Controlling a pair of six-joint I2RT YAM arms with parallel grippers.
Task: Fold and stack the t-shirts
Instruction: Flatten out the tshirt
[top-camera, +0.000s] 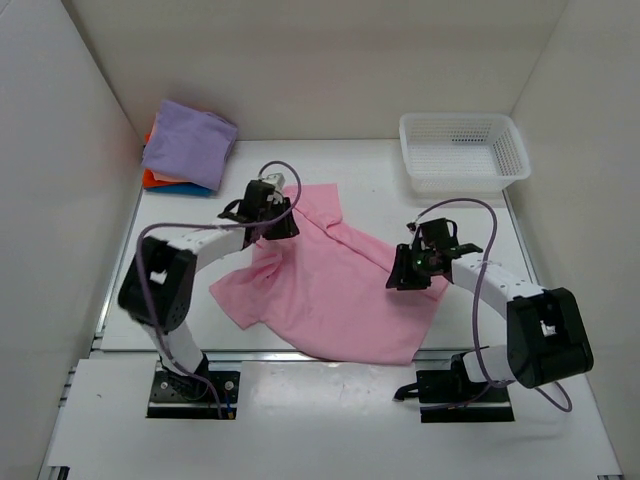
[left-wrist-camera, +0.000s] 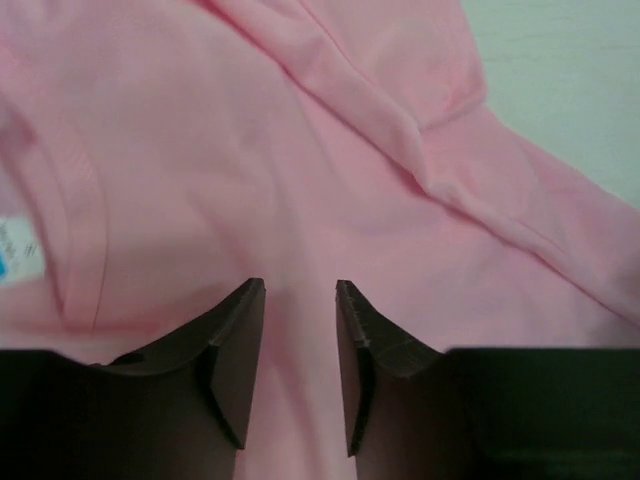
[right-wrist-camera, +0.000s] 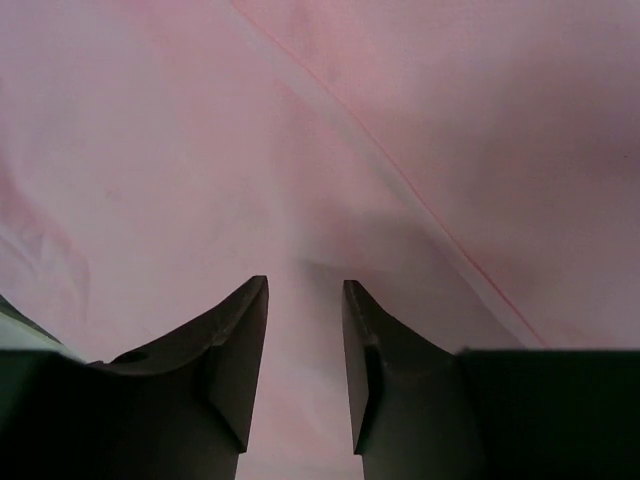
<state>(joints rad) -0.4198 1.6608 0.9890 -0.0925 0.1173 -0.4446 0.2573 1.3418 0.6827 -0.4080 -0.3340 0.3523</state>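
A light pink t-shirt (top-camera: 330, 290) lies spread and creased across the middle of the table. My left gripper (top-camera: 278, 226) sits low over its upper left part, near the collar (left-wrist-camera: 85, 230) and the small white neck label (left-wrist-camera: 14, 250). Its jaws stand a narrow gap apart, with pink cloth (left-wrist-camera: 300, 150) showing flat between them. My right gripper (top-camera: 405, 276) sits over the shirt's right edge, jaws also slightly apart over pink cloth (right-wrist-camera: 300, 150). A folded stack stands at the back left: lavender t-shirt (top-camera: 188, 140) on top, orange (top-camera: 150, 178) and blue (top-camera: 196, 188) beneath.
A white plastic mesh basket (top-camera: 462, 150) stands at the back right. White walls close in the table on the left, back and right. Bare table (left-wrist-camera: 570, 70) shows beyond the shirt's sleeve in the left wrist view.
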